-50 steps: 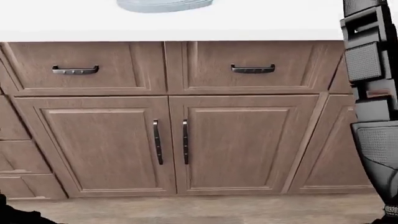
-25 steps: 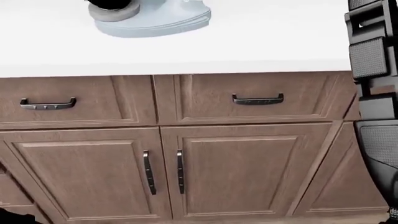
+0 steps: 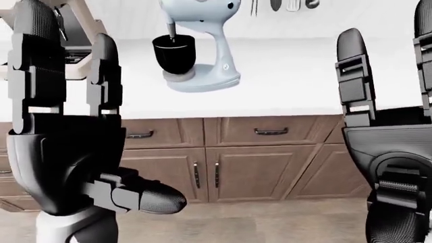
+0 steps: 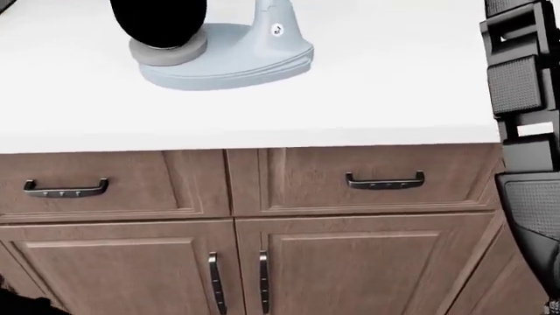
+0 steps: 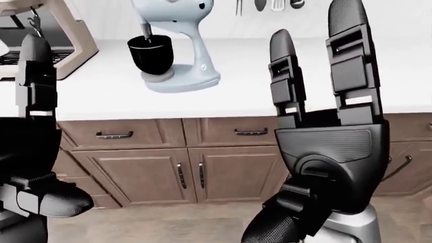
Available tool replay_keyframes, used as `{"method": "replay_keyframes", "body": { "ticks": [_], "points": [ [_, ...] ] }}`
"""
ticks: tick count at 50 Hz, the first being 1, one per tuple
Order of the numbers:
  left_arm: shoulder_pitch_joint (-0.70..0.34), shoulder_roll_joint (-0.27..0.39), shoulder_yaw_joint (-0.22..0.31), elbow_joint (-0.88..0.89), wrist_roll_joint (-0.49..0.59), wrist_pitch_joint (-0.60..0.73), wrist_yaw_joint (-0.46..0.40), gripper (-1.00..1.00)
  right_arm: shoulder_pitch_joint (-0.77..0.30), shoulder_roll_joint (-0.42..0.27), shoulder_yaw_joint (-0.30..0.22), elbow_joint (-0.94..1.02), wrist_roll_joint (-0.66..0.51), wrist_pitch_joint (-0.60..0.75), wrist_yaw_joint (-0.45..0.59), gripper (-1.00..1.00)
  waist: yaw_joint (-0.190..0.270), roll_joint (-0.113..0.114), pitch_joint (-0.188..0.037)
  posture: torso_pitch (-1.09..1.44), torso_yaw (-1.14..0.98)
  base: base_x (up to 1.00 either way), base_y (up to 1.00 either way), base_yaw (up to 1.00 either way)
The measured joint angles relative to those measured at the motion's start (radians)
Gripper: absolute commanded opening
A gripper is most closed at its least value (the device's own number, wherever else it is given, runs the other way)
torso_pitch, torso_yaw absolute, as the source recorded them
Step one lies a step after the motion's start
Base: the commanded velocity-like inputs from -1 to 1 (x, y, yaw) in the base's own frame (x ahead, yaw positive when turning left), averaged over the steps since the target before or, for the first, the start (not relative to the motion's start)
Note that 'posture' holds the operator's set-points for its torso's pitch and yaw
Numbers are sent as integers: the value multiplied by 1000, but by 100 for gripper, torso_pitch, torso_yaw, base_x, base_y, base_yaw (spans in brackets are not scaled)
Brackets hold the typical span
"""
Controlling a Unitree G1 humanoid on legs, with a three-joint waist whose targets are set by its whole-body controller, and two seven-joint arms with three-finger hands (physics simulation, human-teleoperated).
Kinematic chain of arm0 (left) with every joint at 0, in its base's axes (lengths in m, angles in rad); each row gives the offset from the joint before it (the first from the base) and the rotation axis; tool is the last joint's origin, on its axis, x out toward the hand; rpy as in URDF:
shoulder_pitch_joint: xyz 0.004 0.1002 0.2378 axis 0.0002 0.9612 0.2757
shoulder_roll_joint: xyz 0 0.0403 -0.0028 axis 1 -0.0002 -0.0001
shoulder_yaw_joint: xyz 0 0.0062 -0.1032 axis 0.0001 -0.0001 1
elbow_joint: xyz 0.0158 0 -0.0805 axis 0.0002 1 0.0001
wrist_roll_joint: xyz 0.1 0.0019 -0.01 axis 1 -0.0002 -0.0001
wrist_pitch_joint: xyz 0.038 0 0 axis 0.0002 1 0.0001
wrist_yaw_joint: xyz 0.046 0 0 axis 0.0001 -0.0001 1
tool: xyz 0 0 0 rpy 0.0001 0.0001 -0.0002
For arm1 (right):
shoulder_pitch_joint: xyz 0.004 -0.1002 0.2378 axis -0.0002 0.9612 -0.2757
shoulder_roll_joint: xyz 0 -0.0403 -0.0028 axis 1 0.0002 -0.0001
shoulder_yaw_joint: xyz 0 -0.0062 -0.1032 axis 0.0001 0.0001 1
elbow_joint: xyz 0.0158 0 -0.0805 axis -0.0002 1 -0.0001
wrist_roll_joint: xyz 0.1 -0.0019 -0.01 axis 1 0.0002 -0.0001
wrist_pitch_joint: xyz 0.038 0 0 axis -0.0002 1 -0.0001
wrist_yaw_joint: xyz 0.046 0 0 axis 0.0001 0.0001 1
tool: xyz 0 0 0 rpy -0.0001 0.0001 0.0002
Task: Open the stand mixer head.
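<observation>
A home kitchen: wooden cabinets (image 4: 131, 269) under a white countertop (image 4: 367, 98), a stand mixer (image 3: 199, 45), utensils (image 3: 283, 5) hanging above.

Black segmented three-finger hands (image 5: 324, 152), textured fingertips (image 3: 158, 198), pale wrists.

My left robot hand (image 3: 67, 152) is matt black plastic with dimpled fingertip pads (image 3: 158, 197). The stand mixer (image 3: 202, 45) looks smooth, glossy pale blue, its bowl (image 3: 174, 50) shiny black. The surface (image 4: 394, 79) is smooth white above wood-grain cabinet doors (image 4: 367, 269) with dark metal handles (image 4: 385, 180).
</observation>
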Motion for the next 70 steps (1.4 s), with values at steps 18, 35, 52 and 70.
{"method": "replay_keyframes", "body": {
  "ticks": [18,35,52,70],
  "points": [
    [2,8,4,-25,0,-26,-2,100,3,-8,14,-22,-9,-31,12,100,41,-40,-29,0,0,29,1,0],
    [-6,10,4,-17,-2,-28,0,100,3,0,26,-16,-29,-20,23,100,-8,28,-45,0,0,14,0,0],
    [-4,19,-7,5,-11,-8,19,100,17,-19,36,8,-20,-34,7,100,11,-10,-52,0,0,0,0,0],
    [-6,8,3,0,7,0,5,100,29,2,46,0,-38,-15,32,100,6,-13,-94,-9,0,0,0,0]
  ]
}}
